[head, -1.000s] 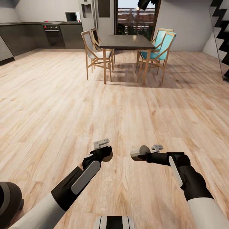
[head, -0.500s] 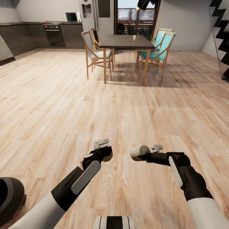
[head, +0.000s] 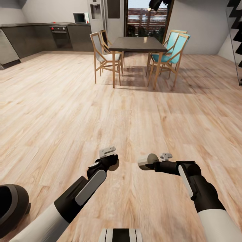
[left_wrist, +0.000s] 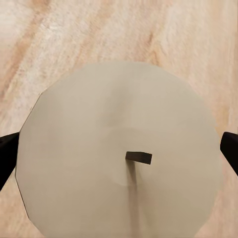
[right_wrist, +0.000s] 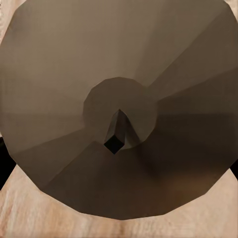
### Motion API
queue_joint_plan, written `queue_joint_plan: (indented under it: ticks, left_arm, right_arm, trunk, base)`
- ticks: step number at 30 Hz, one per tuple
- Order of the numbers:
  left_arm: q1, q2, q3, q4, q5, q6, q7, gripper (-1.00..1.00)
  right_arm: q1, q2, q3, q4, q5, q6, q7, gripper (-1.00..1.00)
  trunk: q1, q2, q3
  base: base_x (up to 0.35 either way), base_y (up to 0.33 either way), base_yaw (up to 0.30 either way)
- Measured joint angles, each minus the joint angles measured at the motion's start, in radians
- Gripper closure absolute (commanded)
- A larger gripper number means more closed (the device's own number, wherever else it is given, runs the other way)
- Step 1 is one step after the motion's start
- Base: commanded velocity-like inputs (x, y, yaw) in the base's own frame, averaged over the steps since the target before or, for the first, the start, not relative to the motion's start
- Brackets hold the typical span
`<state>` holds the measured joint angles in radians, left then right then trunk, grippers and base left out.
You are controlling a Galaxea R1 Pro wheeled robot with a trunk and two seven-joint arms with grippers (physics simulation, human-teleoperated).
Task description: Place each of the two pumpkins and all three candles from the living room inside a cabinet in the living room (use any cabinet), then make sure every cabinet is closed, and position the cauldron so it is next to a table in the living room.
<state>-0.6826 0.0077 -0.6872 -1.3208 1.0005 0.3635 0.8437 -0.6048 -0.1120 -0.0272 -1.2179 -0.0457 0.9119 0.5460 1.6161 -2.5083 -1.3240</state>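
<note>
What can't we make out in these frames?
- Left candle: its sides, left wrist view; the flat top faces the camera.
- Right candle: jaw contact, head view; the right gripper covers it.
- Dark thing: cut off by head view's edge.

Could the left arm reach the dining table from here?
Probably not. The dining table stands far across bare floor, well beyond the left gripper, which already holds a candle. The base would have to drive closer.
</note>
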Motion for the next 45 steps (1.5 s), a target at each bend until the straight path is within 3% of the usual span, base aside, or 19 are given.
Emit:
queue_joint_plan:
  ticks: [12, 38, 45]
  left_arm:
    - [0.000, 0.000, 0.000, 0.000, 0.000, 0.000, 0.000, 1.00]
    - [0.000, 0.001, 0.000, 0.002, 0.000, 0.001, 0.000, 1.00]
    - [0.000, 0.001, 0.000, 0.001, 0.000, 0.000, 0.000, 1.00]
  right_arm:
    - [0.000, 0.000, 0.000, 0.000, 0.001, -0.001, 0.000, 1.00]
    - [0.000, 0.000, 0.000, 0.000, -0.002, 0.000, 0.000, 1.00]
    - [0.000, 0.000, 0.001, 0.001, -0.001, -0.001, 0.000, 1.00]
  trunk:
    - [0.000, 0.000, 0.000]
    - [0.000, 0.000, 0.000]
    - [0.000, 0.000, 0.000]
  base:
    - [0.000, 0.000, 0.267]
    - [-0.096, -0.027, 0.011]
    - [0.000, -0.014, 0.217]
